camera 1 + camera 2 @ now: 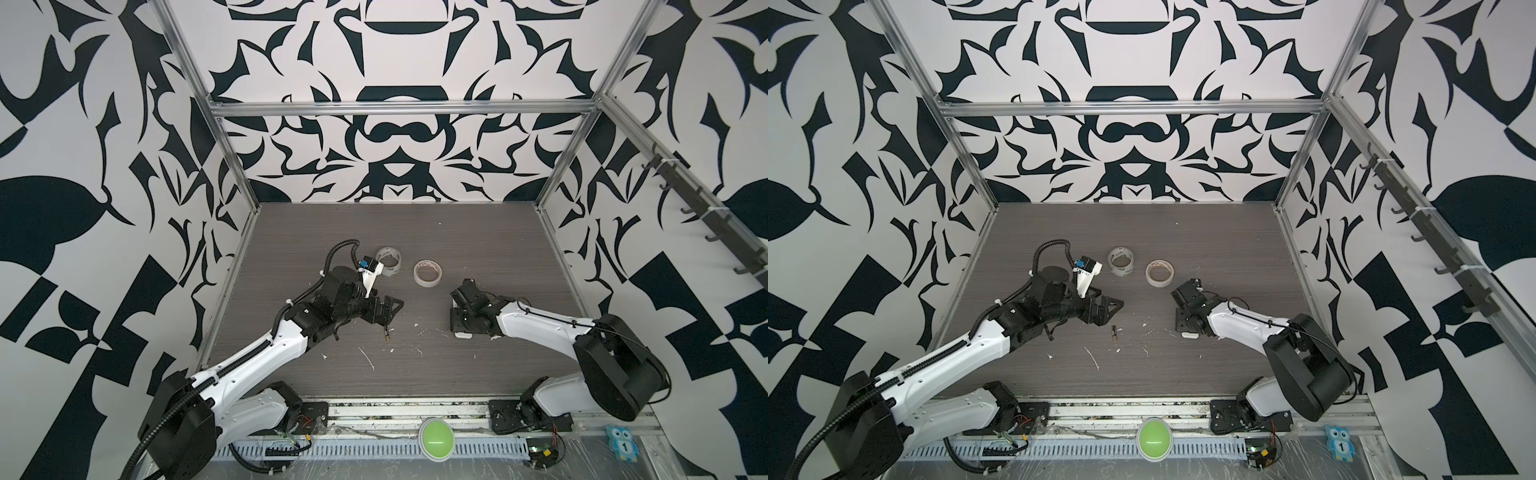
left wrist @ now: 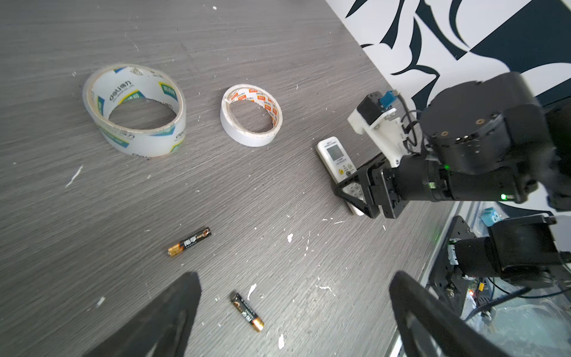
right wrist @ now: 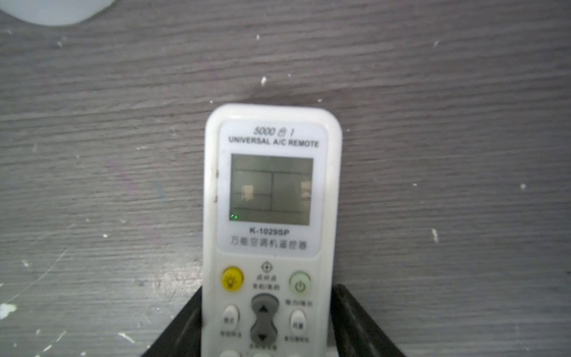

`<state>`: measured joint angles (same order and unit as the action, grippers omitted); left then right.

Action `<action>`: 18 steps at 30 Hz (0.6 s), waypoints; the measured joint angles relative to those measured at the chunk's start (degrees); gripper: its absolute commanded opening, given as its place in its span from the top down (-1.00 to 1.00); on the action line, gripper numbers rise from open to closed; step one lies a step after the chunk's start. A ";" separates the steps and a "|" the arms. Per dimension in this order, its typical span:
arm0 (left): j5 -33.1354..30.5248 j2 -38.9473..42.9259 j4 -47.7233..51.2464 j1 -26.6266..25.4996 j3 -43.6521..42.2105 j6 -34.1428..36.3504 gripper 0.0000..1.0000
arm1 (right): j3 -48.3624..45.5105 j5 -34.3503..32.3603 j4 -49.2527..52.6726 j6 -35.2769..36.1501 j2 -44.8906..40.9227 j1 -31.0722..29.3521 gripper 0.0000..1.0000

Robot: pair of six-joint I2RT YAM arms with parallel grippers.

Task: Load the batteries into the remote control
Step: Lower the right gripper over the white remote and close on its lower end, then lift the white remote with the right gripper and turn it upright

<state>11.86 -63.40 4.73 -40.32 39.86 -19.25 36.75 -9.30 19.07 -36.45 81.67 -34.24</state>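
Grey woodgrain desk (image 1: 415,232): the remote control (image 3: 272,191) lies face-up toward 4 o'clock, right hand (image 3: 267,292) straddling its sides; clamped or not, I cannot tell. Left hand (image 2: 295,275) gapes apart above the batteries (image 2: 189,241) near 6. A skewed pinch could skid the remote. Tape rolls (image 2: 251,115) at 12 stand clear.

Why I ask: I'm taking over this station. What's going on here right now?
Two robot arms are at work, early in the job. The right end effector straddles the white remote control, which lies face up on the table. Its fingers flank the sides, but a firm grip isn't clear. The left end effector hovers open over one battery, with a second battery nearby. Neither is loaded yet.
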 measured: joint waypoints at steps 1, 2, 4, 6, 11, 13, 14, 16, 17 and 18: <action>-0.02 0.00 -0.02 0.00 0.00 -0.04 -0.98 | -0.02 -0.02 -0.17 -0.04 0.00 0.02 -0.12; -0.04 0.07 -0.26 0.00 0.00 -0.17 -0.99 | -0.04 -0.07 -0.22 -0.07 0.00 0.02 -0.09; -0.07 0.20 -0.72 0.00 0.00 -0.28 -0.98 | -0.07 -0.09 -0.46 -0.13 0.00 0.00 -0.04; -0.11 0.50 -0.83 0.00 -0.02 -0.37 -0.98 | -0.09 0.02 -0.70 -0.28 -0.09 0.00 0.02; -0.50 1.68 -0.96 0.00 -0.02 -0.48 -0.99 | -0.39 0.13 -1.14 -0.31 -0.42 0.02 0.11; -0.57 1.84 -1.09 0.00 -0.02 -0.55 -0.98 | -0.39 0.24 -1.14 -0.31 -0.44 0.02 0.14; -0.59 1.84 -1.07 0.00 -0.02 -0.63 -0.98 | -0.39 0.35 -1.11 -0.31 -0.52 0.02 0.15; -0.66 1.84 -1.07 0.00 -0.02 -0.72 -0.98 | -0.48 0.83 -1.11 -0.28 -0.74 0.02 0.18; -0.70 1.84 -1.09 0.00 -0.02 -0.79 -0.98 | -0.52 0.96 -1.11 -0.28 -0.83 0.02 0.19; -0.72 1.84 -1.11 0.00 -0.02 -0.87 -0.99 | -0.63 1.25 -1.11 -0.28 -1.03 0.02 0.22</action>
<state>11.14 -61.56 3.62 -40.32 39.83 -20.12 36.12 -8.05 17.96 -36.73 80.64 -34.22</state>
